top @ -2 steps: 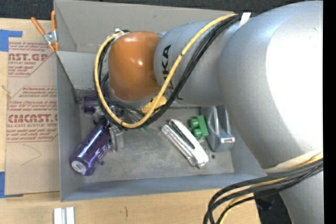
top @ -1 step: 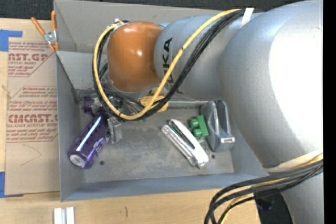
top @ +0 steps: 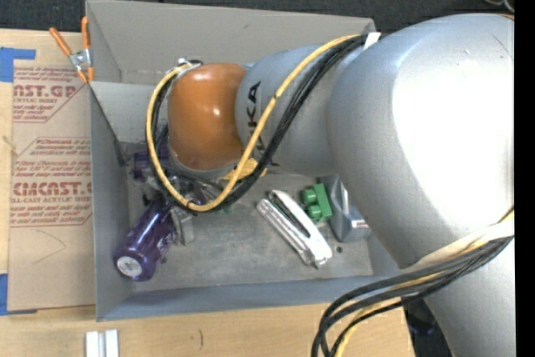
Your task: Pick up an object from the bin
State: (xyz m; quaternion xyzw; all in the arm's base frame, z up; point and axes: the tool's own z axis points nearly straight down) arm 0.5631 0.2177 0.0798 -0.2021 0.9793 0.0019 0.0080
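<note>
My claw (top: 167, 195) sits low at the left side of the bin (top: 251, 273), under my orange wrist cover (top: 203, 117); I cannot tell if it is open or shut. Just beside it lies a glossy purple cylinder (top: 147, 240), pale round end pointing to the view's lower-left corner

Single overhead cam, tilted slightly to one side, looks down close into grey metal bin (top: 242, 259); robot arm (top: 418, 138) reaches in from view's right, bulky near lens.

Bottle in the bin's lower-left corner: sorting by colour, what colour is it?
The bottle is purple; camera view.
</note>
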